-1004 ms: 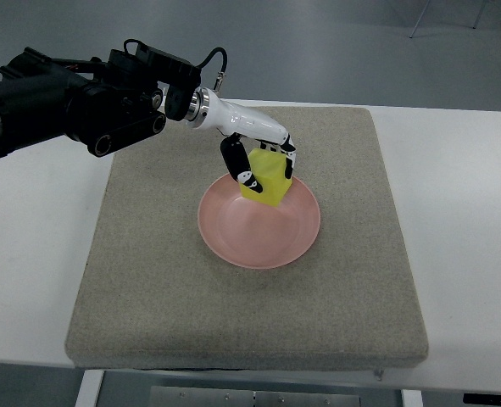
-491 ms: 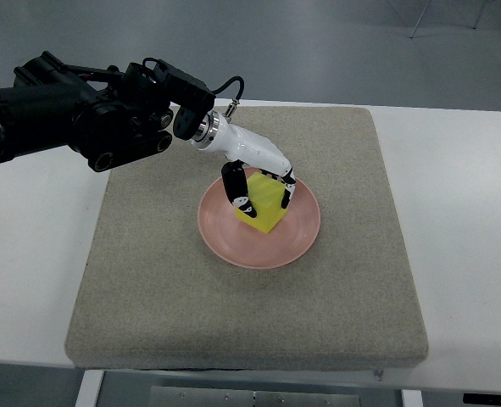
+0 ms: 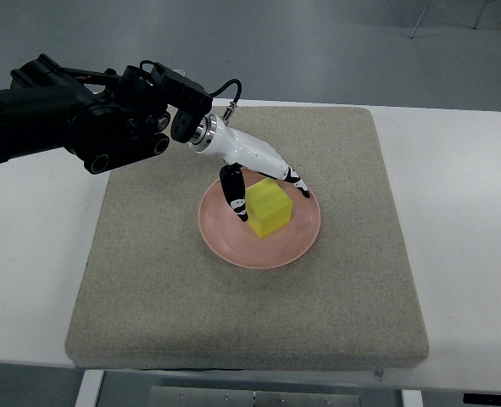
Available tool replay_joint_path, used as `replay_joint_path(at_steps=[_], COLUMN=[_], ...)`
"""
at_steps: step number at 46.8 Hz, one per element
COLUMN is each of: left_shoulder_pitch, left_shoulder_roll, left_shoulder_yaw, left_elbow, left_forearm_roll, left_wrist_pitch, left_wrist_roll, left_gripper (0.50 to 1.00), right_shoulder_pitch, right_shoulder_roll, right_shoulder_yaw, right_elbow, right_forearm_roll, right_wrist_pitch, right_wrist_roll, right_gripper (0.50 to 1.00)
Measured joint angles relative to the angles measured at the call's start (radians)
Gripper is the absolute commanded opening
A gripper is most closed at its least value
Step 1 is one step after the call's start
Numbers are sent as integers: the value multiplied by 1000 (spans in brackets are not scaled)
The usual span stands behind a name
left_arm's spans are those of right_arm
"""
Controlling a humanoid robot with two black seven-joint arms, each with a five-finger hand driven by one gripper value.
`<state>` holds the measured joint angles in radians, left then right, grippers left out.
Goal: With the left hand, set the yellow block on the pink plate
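Note:
The yellow block [image 3: 269,209] rests on the pink plate [image 3: 261,250], at the plate's far middle. My left hand [image 3: 267,187] is just above and behind the block, white with black fingertips. Its fingers are spread apart: the thumb [image 3: 234,195] stands left of the block and the other fingertips [image 3: 299,186] right of it, clear of its sides. The black left arm [image 3: 89,114] comes in from the upper left. The right arm is out of sight.
The plate sits on a grey felt mat [image 3: 148,280] that covers most of a white table [image 3: 462,237]. The mat's near and right parts hold nothing else.
The left hand lowered the yellow block onto the pink plate, then opened its fingers and let go. The block now lies flat instead of hanging tilted in the grasp.

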<state>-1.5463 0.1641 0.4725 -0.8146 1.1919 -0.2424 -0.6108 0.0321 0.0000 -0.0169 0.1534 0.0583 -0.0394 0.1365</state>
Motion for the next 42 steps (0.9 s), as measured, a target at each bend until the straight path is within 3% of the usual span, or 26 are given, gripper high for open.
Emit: replay_joint_path(at_steps=[17,29,42], left_shoulder_pitch=[-12,-9,123], left_shoulder_roll=[38,132,164], left_shoulder_yaw=[-22,-87,-135], left_elbow=[1,20,243], left_forearm_roll=[-7,-11,-25], left_wrist_pitch=[-1,-2,5], left_wrist_roll=[0,0,0], left_gripper=[964,964,962], right_shoulder_pitch=[0,0,0], right_shoulder_roll=[0,0,0], right_shoulder_yaw=[0,0,0], right_elbow=[0,0,0], right_forearm_roll=[0,0,0], right_wrist_pitch=[1,0,0], right_wrist_roll=[0,0,0], right_gripper=[924,924,924])
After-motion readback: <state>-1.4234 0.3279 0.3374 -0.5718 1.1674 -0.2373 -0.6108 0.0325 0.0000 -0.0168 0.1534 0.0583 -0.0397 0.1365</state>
